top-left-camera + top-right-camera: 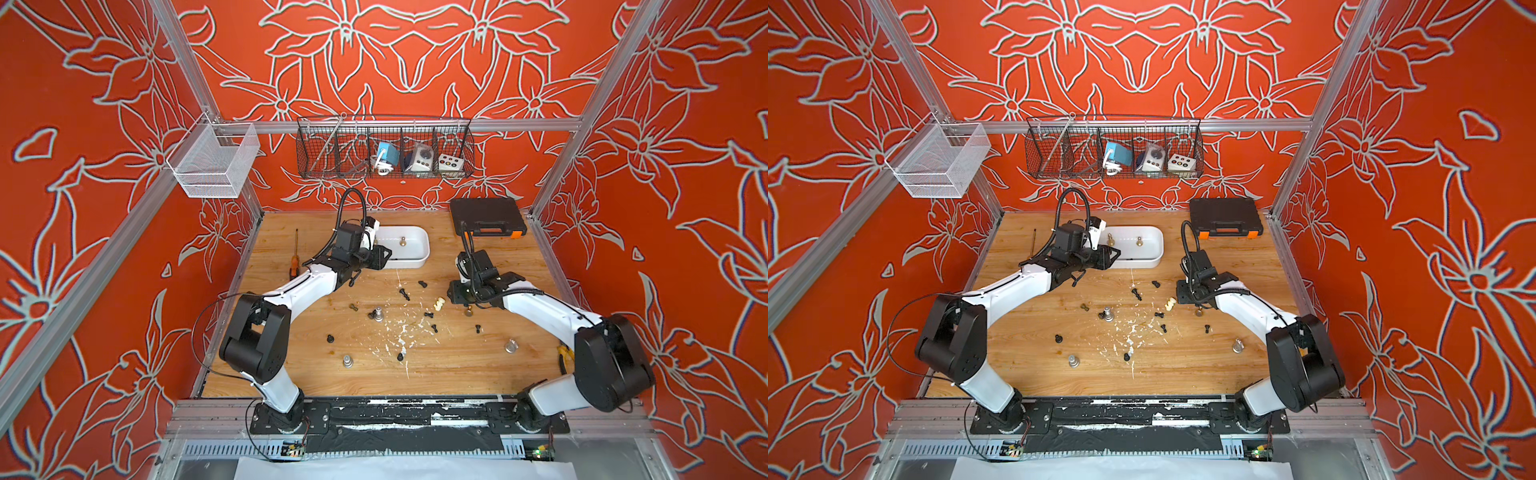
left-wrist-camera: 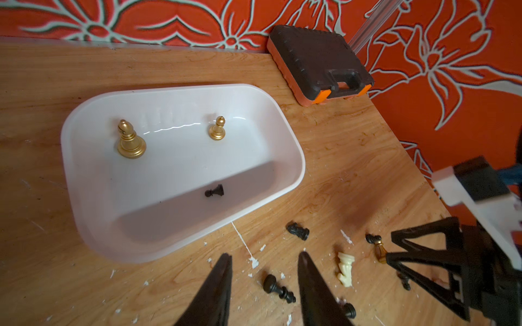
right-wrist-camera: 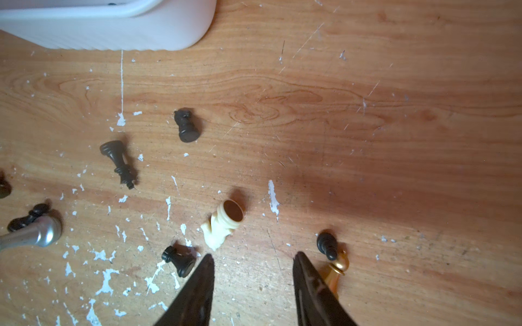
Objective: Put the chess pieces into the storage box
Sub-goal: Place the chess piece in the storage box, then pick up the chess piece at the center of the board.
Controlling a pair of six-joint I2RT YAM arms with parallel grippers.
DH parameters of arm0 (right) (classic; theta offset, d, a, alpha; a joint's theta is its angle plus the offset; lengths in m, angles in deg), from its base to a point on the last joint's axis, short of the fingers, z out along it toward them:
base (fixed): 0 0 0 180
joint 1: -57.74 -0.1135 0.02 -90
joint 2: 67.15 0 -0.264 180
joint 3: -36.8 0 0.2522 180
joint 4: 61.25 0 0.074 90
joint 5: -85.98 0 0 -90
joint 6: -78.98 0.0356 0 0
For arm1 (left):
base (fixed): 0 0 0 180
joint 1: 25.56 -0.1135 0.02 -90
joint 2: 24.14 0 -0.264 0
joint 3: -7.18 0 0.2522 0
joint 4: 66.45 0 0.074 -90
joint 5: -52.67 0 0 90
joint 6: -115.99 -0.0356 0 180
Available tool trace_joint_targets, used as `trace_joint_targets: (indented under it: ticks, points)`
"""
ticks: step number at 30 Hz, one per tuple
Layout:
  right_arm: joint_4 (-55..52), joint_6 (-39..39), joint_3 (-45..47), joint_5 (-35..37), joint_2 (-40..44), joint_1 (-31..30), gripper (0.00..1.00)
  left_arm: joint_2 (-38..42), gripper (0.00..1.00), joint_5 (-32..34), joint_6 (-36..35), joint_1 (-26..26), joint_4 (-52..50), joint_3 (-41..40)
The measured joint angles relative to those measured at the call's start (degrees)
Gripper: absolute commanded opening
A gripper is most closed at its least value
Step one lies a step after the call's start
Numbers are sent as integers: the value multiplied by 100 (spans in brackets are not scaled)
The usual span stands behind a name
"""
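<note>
The white storage box (image 1: pixel 424 249) stands at the back middle of the table. In the left wrist view the storage box (image 2: pixel 293 146) holds two upright gold pieces (image 2: pixel 130 139) (image 2: pixel 218 129) and a small black pawn (image 2: pixel 214 191) lying down. My left gripper (image 1: pixel 385 254) hangs open and empty over the box's left end. Several chess pieces lie scattered on the wood: black ones (image 3: pixel 118 161), silver ones (image 1: pixel 347 360), a cream knight (image 3: pixel 223 224). My right gripper (image 3: pixel 254 255) is open and empty just above the table. The cream knight is off one fingertip and a gold piece (image 3: pixel 336 271) is beside the other.
A black case with orange latches (image 1: pixel 486 216) sits at the back right. An orange-handled screwdriver (image 1: pixel 295 257) lies by the left wall. Wire baskets (image 1: pixel 384 149) (image 1: pixel 214 160) hang on the back frame. Yellow-handled pliers (image 1: pixel 564 357) show under the right arm. White flecks dot the table.
</note>
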Motion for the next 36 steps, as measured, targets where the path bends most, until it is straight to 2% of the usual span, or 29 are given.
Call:
trace_joint_targets:
  ticks: [8, 21, 36]
  points:
    - [-330, 629, -520, 289, -619, -289, 47, 302, 40, -116, -131, -15, 201, -531]
    - [-837, 1547, -1036, 772, -1215, -756, 47, 503, 41, -227, -234, -74, 254, -743]
    - [-962, 2022, -1191, 898, -1633, -822, 45, 566, 40, -332, -256, -92, 286, -918]
